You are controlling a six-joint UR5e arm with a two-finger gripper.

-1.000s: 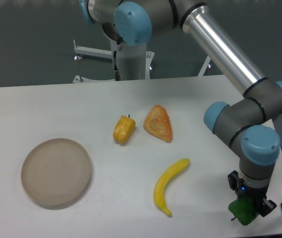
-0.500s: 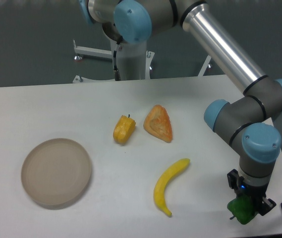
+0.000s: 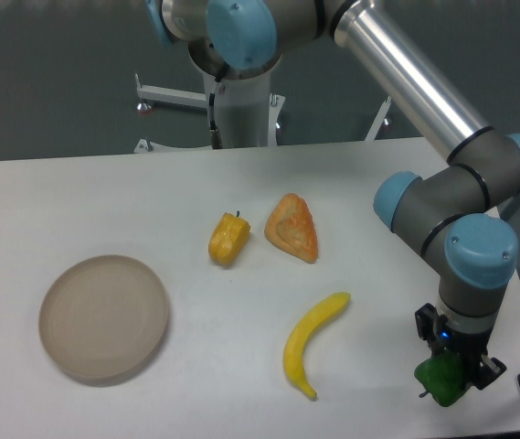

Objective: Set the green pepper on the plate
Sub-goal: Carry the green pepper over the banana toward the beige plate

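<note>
Gripper (image 3: 449, 377) slightly higher now, green pepper (image 3: 440, 382) clamped

Robotics lab, industrial robot arm (image 3: 424, 101), plain white table (image 3: 77, 201), dark backdrop wall (image 3: 49, 73)

Bright green pepper (image 3: 440, 382) at 4 o'clock, held in a black gripper (image 3: 450, 366). Matte beige-tan plate (image 3: 104, 316) at 8 o'clock. Yellow banana (image 3: 310, 342) just below centre. Yellow-orange pepper (image 3: 228, 238) and orange wedge with paler mottled face (image 3: 292, 229) near centre. White table (image 3: 77, 210). Silver arm (image 3: 424, 96) with light-blue caps and grey joints, 1 to 4 o'clock.
</note>
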